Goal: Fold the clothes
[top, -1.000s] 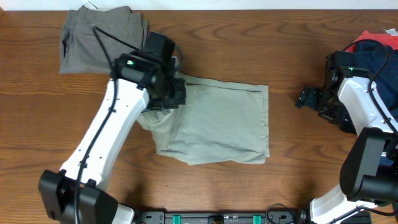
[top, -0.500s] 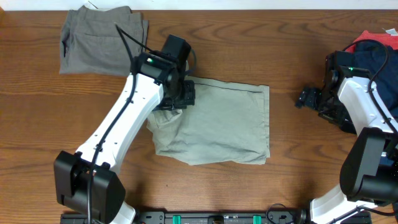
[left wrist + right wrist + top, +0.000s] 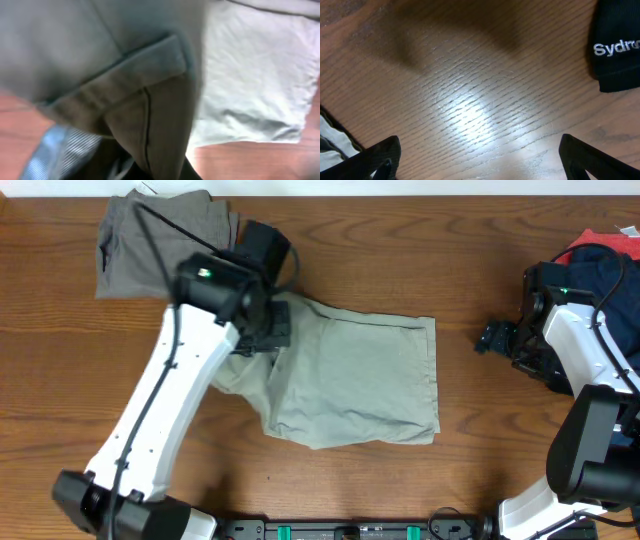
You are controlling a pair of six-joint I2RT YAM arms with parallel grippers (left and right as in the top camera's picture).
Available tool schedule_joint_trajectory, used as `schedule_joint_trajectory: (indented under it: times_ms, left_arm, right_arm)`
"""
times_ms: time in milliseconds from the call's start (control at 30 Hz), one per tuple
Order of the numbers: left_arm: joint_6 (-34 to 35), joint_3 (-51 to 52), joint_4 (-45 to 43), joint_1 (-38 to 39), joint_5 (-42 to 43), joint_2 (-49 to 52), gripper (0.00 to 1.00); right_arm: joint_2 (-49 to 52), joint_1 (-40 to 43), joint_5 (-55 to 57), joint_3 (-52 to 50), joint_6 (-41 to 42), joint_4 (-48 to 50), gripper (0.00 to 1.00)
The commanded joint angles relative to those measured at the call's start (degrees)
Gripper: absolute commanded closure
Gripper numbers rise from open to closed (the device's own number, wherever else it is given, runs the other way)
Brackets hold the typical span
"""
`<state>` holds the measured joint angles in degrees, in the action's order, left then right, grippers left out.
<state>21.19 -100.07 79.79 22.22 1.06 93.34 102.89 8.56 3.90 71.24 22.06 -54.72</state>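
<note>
Pale khaki trousers (image 3: 350,380) lie spread across the middle of the table, partly folded. My left gripper (image 3: 268,330) is over their upper left corner, shut on a fold of the khaki fabric. In the left wrist view that pinched fold (image 3: 150,115) with its seam fills the frame, and the flat part of the trousers (image 3: 250,75) lies beyond it. My right gripper (image 3: 492,338) hovers open over bare wood at the right, holding nothing. Its dark fingertips (image 3: 375,157) stand wide apart.
Grey-olive trousers (image 3: 150,245) lie folded at the back left. A pile of navy and red garments (image 3: 600,255) sits at the back right behind the right arm. A black garment with white lettering (image 3: 617,45) shows in the right wrist view.
My left gripper swung right and then back left with the khaki fabric in it. The trousers' lower left edge has shifted right. The right arm has not moved.
</note>
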Motion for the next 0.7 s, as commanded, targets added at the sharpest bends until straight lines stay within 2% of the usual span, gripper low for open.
schedule_joint_trajectory:
  times_ms: [0,200,367,533,667]
  left_arm:
    - [0.5,-3.6,3.2,-2.3,-7.0,-1.2,0.94]
    - [-1.2,-4.1,4.1,-4.5,-7.8,-1.2,0.94]
    - [-1.6,-6.4,5.3,-5.6,-12.7,-1.2,0.94]
    - [-2.1,-8.7,5.0,-6.2,-11.9,-1.2,0.94]
    - [-2.4,-8.6,4.7,-5.1,-7.0,0.3,0.94]
  right_arm:
    - [-1.1,0.2,0.6,0.6,0.0,0.1,0.01]
    - [-1.1,0.2,0.6,0.6,0.0,0.1,0.01]
    - [-1.1,0.2,0.6,0.6,0.0,0.1,0.01]
    - [-1.1,0.2,0.6,0.6,0.0,0.1,0.01]
    - [-1.1,0.2,0.6,0.6,0.0,0.1,0.01]
